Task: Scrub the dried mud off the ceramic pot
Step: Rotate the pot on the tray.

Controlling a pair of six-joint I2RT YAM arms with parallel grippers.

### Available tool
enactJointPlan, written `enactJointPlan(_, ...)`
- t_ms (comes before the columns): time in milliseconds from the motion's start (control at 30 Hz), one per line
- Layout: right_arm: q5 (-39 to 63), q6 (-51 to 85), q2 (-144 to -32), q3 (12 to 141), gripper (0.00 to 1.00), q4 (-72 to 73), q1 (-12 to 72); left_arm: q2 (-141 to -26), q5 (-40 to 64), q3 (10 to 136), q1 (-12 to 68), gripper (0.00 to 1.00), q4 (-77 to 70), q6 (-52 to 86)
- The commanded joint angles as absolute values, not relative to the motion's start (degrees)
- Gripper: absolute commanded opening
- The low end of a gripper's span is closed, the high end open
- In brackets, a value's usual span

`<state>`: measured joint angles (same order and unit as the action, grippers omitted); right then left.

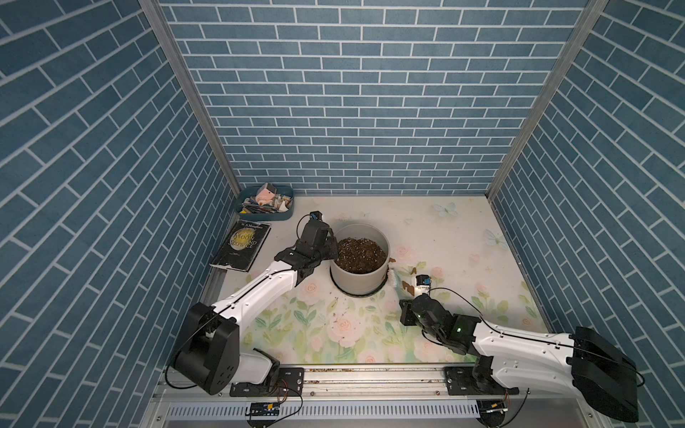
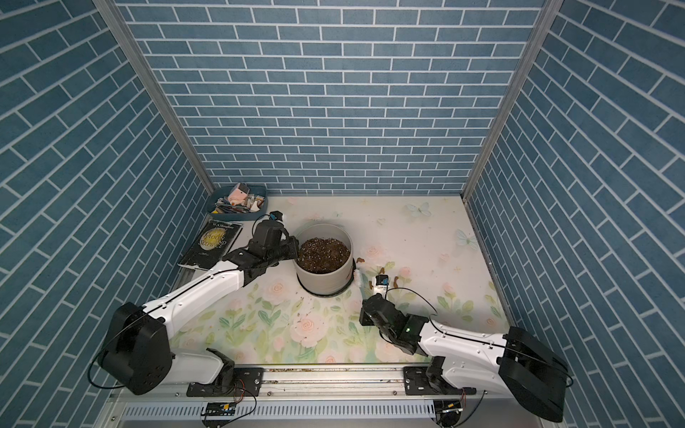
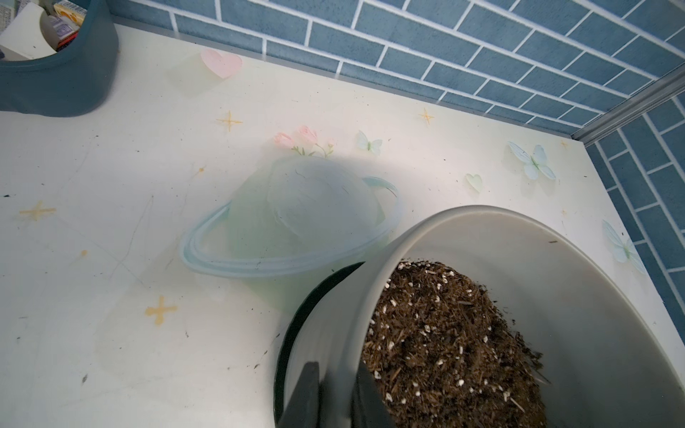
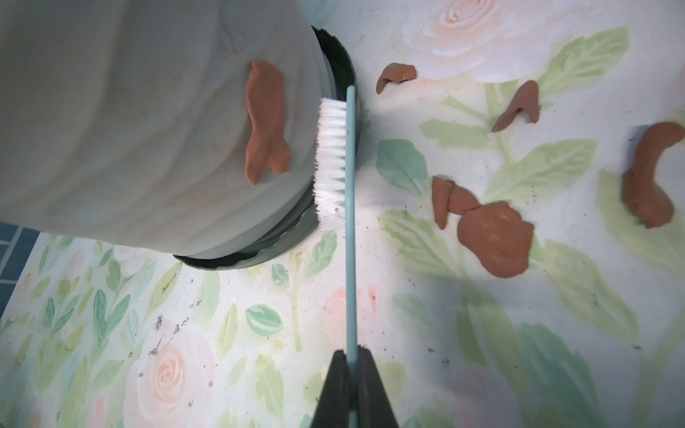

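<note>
Visibly, one dried mud blotch (image 4: pixel 265 122) marks one ceramic pot (image 4: pixel 129 129); one brush (image 4: pixel 333 155).

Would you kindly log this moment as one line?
left tool: shut on pot rim | right tool: shut on brush | bristles: beside mud patch on pot wall | mud flakes: on table

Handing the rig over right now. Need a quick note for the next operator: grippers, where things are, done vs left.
Grippers: left gripper shut on the rim of the ceramic pot, one finger inside, one outside. right gripper shut on the brush handle.
Position: bristles at the pot's lower wall.
Done: several mud pieces lie loose on the mat.
Left: one blotch of dried mud on the wall, right beside the bristles. Pot's far side unseen.
</note>
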<state>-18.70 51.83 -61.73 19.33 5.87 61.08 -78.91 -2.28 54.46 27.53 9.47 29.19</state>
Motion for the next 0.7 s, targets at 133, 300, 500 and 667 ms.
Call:
enactJointPlan(133, -20.1, 52.6, -61.6, 21.1, 0.00, 4.9, 61.5, -76.7, 0.5, 53.1, 27.0, 0.13, 9.3, 31.1)
enactJointPlan(300, -19.9, 53.0, -60.9, 21.4, 0.00, 3.6, 61.5, -77.2, -1.3, 54.2, 26.9, 0.44, 8.4, 30.1)
enactJointPlan(500, -20.5, 52.7, -59.0, 23.2, 0.00, -0.7, 61.4, -79.0, -2.2, 55.9, 26.4, 0.51, 7.9, 29.5)
enactJointPlan(667, -21.2, 52.0, -58.3, 22.9, 0.00, -1.2, 61.3, -79.3, -2.4, 55.5, 26.1, 0.52, 6.6, 29.4)
